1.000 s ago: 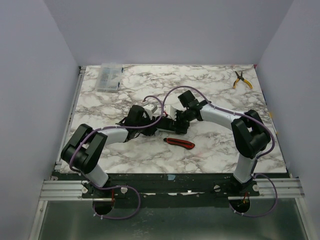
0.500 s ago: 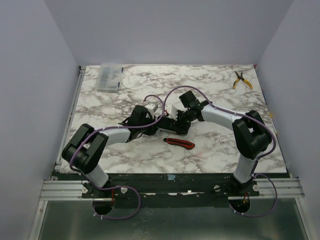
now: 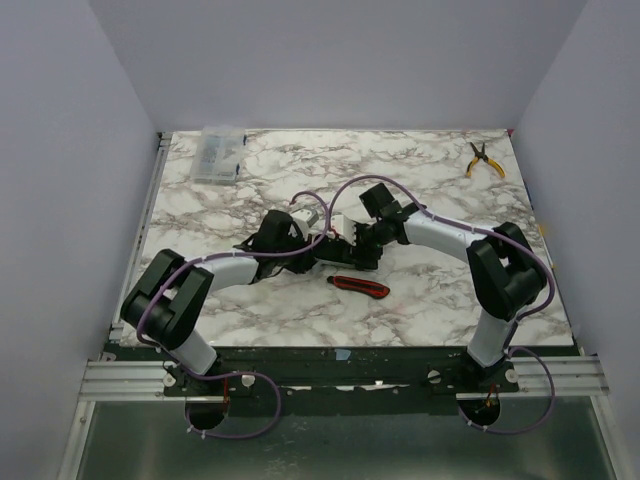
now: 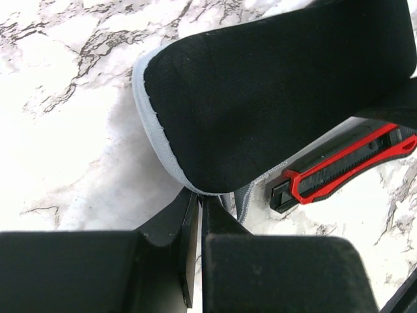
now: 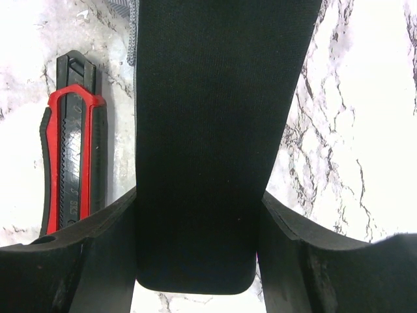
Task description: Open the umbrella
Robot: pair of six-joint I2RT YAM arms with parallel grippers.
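A black oval fabric pouch (image 4: 273,98) with a grey rim lies across the middle of the table (image 3: 440,290), held between both grippers. My left gripper (image 4: 199,199) is shut, pinching the pouch's grey rim at its near end; in the top view it (image 3: 320,246) sits left of centre. My right gripper (image 5: 199,199) is partly open around the pouch (image 5: 202,117), fingers (image 5: 107,228) pressed on both flat sides. From above the right gripper (image 3: 358,246) is right next to the left one. No umbrella canopy, shaft or knob handle shows; I cannot tell what the pouch holds.
A red-and-black utility knife (image 3: 360,286) lies just in front of the grippers, close beside the pouch (image 4: 345,166) (image 5: 70,163). A clear plastic box (image 3: 218,153) sits at the back left. Yellow-handled pliers (image 3: 484,160) lie at the back right.
My left wrist has edged slightly right, towards the right gripper. Both grippers keep their hold on the pouch; the knife has not moved.
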